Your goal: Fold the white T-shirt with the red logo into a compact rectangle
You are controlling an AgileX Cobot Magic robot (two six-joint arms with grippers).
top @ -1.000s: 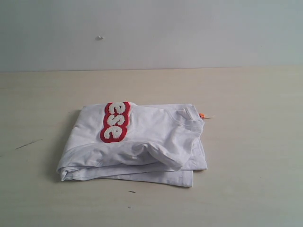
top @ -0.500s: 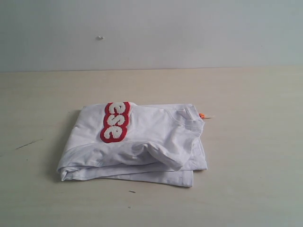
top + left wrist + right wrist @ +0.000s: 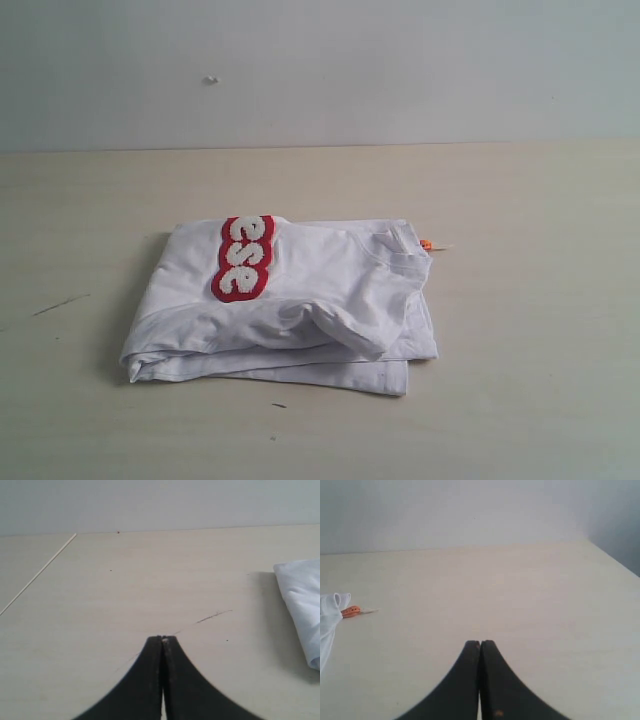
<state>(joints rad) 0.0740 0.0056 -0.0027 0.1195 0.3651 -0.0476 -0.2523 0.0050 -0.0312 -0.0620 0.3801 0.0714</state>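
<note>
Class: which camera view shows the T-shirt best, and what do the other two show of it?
The exterior view: the whole folded T-shirt lies on the table, logo up. The left wrist view catches only one white edge; the right wrist view only a white scrap and the orange-handled tool beside it.

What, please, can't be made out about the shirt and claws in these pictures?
Red logo: exterior view shows only "ese"; the white T-shirt's fold hides the rest.
Left claw, right claw: absent from the exterior view; wrist views cut the shirt at their edges.
</note>
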